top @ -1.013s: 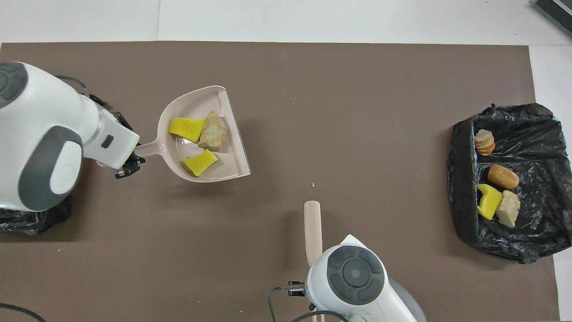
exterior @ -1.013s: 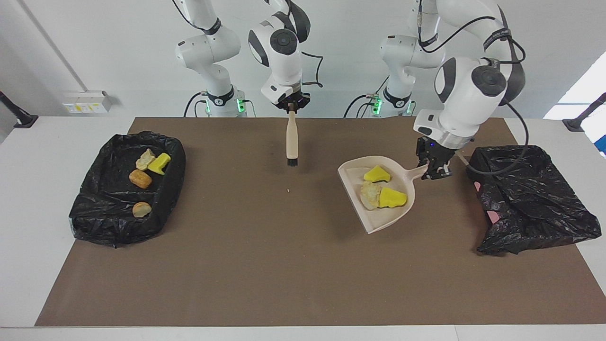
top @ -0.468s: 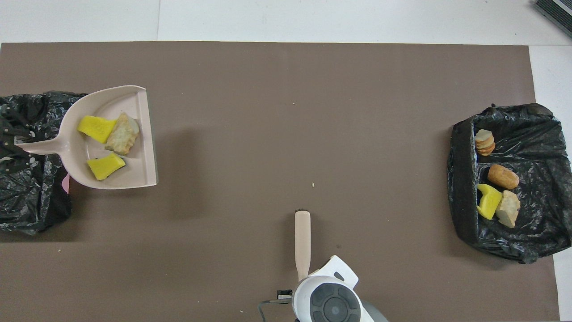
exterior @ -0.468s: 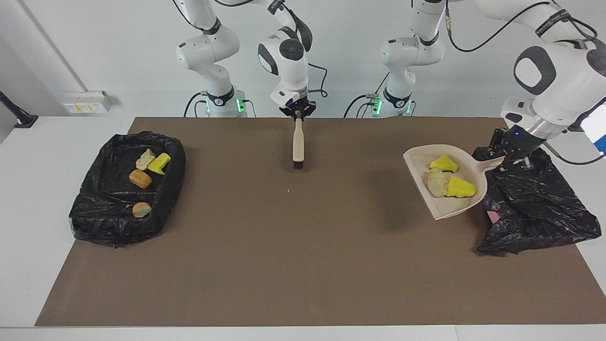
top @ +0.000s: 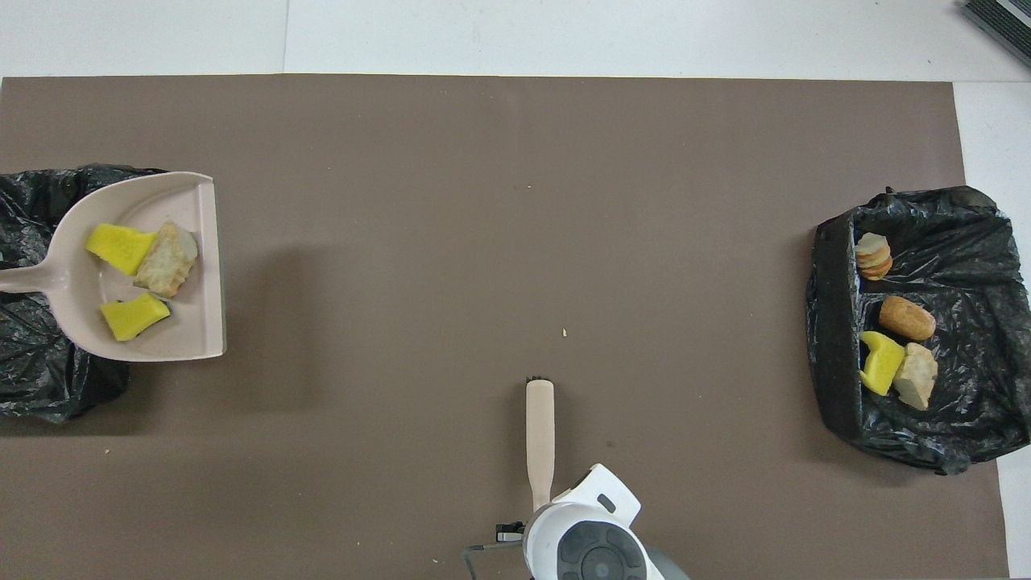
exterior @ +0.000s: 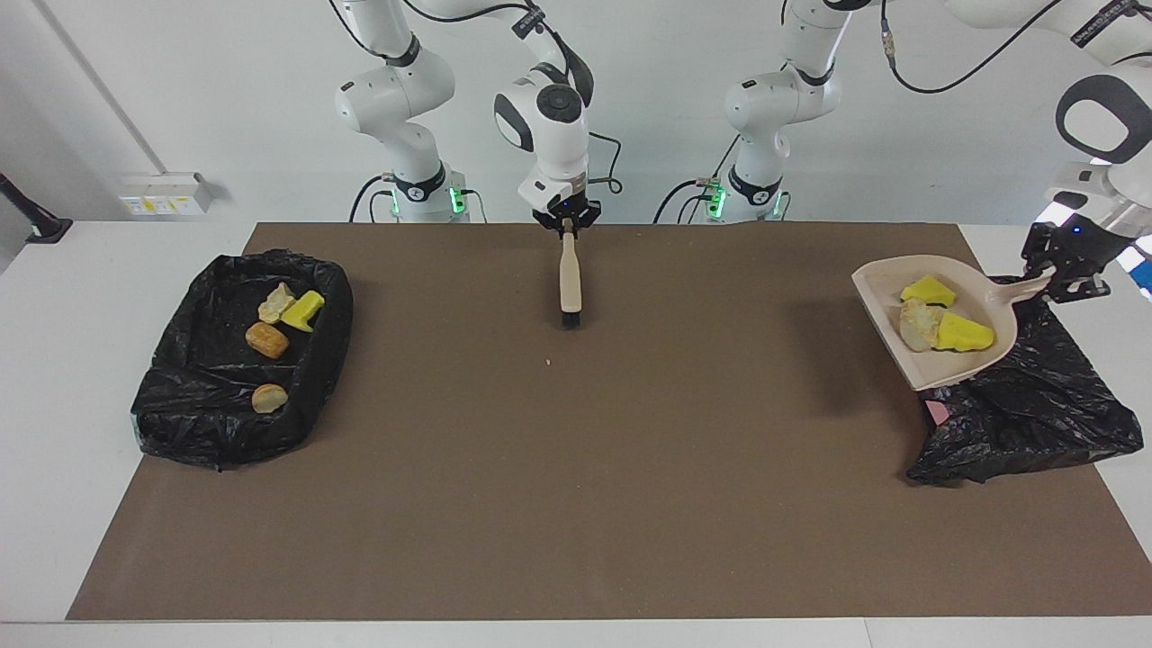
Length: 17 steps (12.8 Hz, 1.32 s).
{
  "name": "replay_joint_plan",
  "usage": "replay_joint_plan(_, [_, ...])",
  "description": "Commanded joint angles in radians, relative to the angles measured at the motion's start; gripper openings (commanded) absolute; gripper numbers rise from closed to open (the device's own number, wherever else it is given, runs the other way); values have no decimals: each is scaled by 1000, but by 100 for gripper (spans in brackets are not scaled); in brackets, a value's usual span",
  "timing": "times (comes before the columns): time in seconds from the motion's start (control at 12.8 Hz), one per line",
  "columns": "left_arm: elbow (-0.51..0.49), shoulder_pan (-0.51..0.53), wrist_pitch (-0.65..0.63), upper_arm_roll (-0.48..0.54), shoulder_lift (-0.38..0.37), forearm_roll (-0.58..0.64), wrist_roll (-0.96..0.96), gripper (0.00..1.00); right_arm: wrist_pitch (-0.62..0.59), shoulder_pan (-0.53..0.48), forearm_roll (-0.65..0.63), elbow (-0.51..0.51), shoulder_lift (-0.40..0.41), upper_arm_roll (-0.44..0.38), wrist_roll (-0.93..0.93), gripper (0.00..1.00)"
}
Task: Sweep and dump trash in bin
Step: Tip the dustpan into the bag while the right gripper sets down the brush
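Note:
My left gripper [exterior: 1053, 281] is shut on the handle of a beige dustpan [exterior: 886, 288], held in the air over the edge of a black-bag-lined bin [exterior: 1035, 414] at the left arm's end of the table. In the pan lie the trash: two yellow chunks [exterior: 927, 291] [exterior: 965, 335] and a tan lump [exterior: 916, 324]. The overhead view shows the dustpan [top: 197, 306] overlapping the bin [top: 40, 370]; the left gripper is outside that view. My right gripper [exterior: 567, 220] is shut on a beige brush [exterior: 570, 279] that hangs bristles-down near the robots' edge.
A black-lined tray [exterior: 180, 396] at the right arm's end holds several more lumps, yellow [exterior: 303, 309] and tan [exterior: 266, 340]. One tiny crumb [exterior: 547, 363] lies on the brown mat [exterior: 576, 504] mid-table. Pink shows under the bin's bag.
The left arm has carried the loaded dustpan from mid-table toward its own end, now over the bin's edge. The right arm has lowered the brush.

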Motion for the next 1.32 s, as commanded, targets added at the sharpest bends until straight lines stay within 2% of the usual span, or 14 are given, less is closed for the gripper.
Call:
replay_joint_plan(0.0, [43, 52, 78, -14, 28, 103, 13, 0, 2, 1, -26, 0, 10, -1, 3, 0])
replay_joint_plan(0.08, [34, 63, 107, -14, 28, 169, 10, 0, -1, 1, -26, 12, 22, -1, 1, 19])
replay_joint_plan(0.16, [25, 63, 130, -14, 26, 224, 0, 0, -16, -5, -26, 35, 39, -1, 0, 32])
replay_joint_plan(0.23, [14, 63, 161, -14, 24, 260, -13, 0, -34, -10, -26, 53, 48, -1, -2, 94])
replay_joint_plan(0.31, [-5, 61, 202, -14, 18, 298, -51, 0, -51, -10, -26, 72, 50, -3, -6, 100])
replay_joint_plan(0.55, [-45, 38, 253, -14, 2, 459, -165, 0, -120, -72, -27, 159, 44, -6, -34, 100])
replay_joint_plan(0.78, [-98, -15, 264, -15, -32, 643, -266, 0, -131, -135, -27, 194, -21, -12, -84, 100])
replay_joint_plan(1.09, [-107, -39, 264, -17, -45, 904, -349, 0, -313, -291, -30, 328, -61, -15, -164, 100])
replay_joint_plan(1.25, [-107, -72, 246, -15, -51, 998, -378, 0, -366, -399, -64, 343, -108, -15, -222, 100])
